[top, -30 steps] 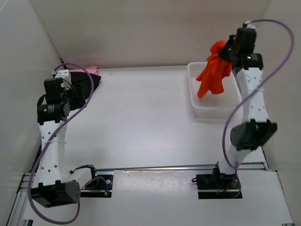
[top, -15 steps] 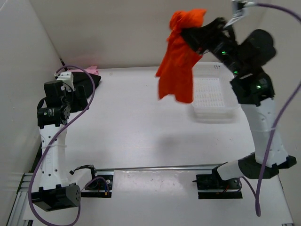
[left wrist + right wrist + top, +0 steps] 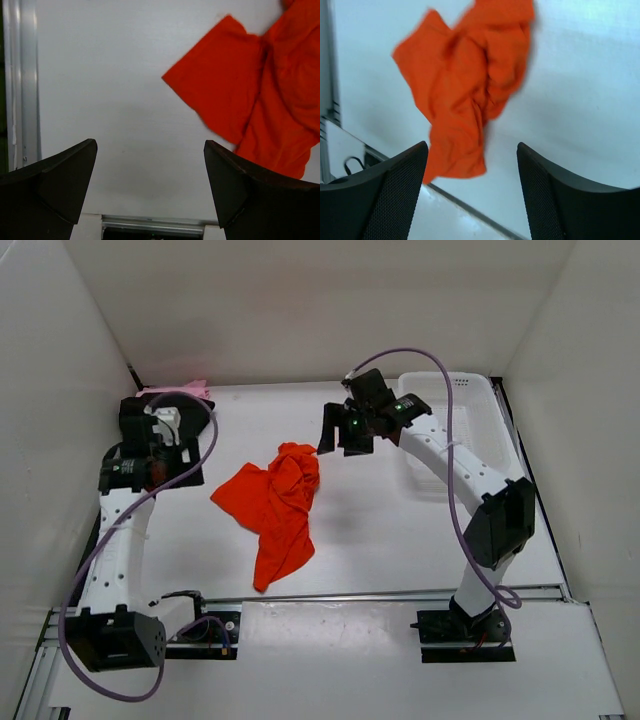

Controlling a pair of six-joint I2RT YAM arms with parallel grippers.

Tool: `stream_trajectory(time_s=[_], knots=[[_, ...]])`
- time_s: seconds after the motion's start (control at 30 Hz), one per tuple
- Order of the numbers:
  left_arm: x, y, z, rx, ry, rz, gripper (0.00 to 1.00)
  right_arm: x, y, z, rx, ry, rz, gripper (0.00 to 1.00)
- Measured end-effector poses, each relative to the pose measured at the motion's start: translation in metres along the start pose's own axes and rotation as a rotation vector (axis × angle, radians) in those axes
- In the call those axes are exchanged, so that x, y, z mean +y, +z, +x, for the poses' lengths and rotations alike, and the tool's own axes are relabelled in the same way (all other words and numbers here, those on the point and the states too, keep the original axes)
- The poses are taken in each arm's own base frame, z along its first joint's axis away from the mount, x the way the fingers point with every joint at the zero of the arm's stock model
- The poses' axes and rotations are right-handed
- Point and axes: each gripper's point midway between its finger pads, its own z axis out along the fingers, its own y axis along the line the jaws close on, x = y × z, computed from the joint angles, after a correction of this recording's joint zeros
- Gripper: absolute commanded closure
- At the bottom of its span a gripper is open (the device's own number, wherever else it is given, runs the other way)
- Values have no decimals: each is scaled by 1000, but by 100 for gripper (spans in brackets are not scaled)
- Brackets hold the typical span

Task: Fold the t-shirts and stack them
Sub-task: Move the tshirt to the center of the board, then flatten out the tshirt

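Shows the orange t-shirt (image 3: 275, 510) lying crumpled near the middle of the table (image 3: 400, 530), one flat panel spread toward the left arm and a long twisted tail running to the near edge. Catches the right gripper (image 3: 335, 445) hovering above the far right side of the heap, jaws parted and holding nothing. Finds the left gripper (image 3: 150, 185) poised over bare table just beside the spread panel, jaws wide and likewise empty. Leaves a pink t-shirt (image 3: 185, 390) at the far left corner behind the left arm; cannot tell the black one from the dark arm parts there. Sets the white mesh basket (image 3: 470, 390) at the far right, apart from the cloth.

Looks to be the opening of the fold, with flattening the likely first job. Best done by pinching two well-separated edges, not the bunched middle: a corner of the flat panel for the left gripper, the rumpled far end for the right. Calls for taking one layer only, lifting a little, drawing apart until the twist falls out, then laying flat clear of the near rail
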Motion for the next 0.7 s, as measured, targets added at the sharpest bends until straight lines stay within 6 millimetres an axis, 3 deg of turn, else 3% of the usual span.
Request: stream_trajectory(time_s=[0.13,0.27,0.37,0.53,0.7], knots=[[-12,32,48,165,71,-10,0,-5,15,42,111,-17,18,25],[-7,59,104,318,116,-55,0,15,34,86,226,-81,-17,25],[-1,76,128,405,126,-89,0,28,52,123,323,-133,-34,25],[0,114,135,495,106,-80,0,26,72,183,471,-182,-16,24],[-15,157,105,492,73,-4,0,3,76,210,534,-177,22,24]])
